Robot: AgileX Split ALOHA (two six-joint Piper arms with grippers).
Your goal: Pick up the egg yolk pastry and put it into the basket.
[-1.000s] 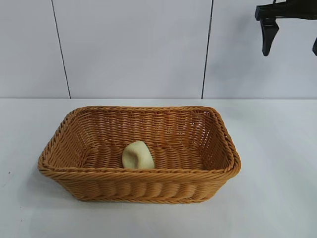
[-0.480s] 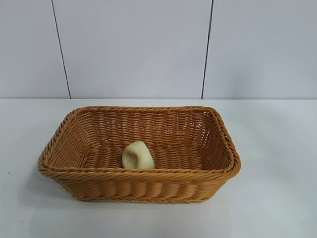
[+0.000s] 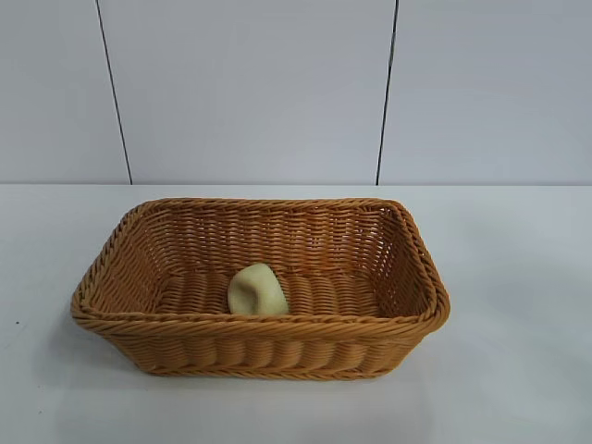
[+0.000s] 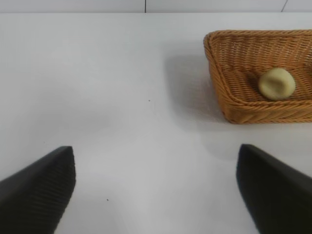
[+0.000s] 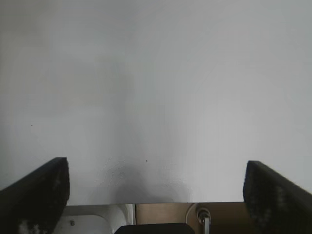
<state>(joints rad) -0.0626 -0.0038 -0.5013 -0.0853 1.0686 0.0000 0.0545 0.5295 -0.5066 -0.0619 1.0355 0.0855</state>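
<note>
The right tool, seen a second ago at the upper right of the exterior frame, is gone from that view — the arm has pulled away. In its own wrist view the right tool (image 5: 156, 195) gapes wide over bare white worktop (image 5: 156, 73), holding nothing. The egg yolk pastry (image 3: 257, 289) lies inside the basket (image 3: 407, 231), lower centre of frame — the task looks complete. The left tool (image 4: 156, 190) hangs open and empty, well apart from the basket.

Open white table (image 3: 518, 277) all around the basket (image 3: 259, 347); nothing above its rim.
</note>
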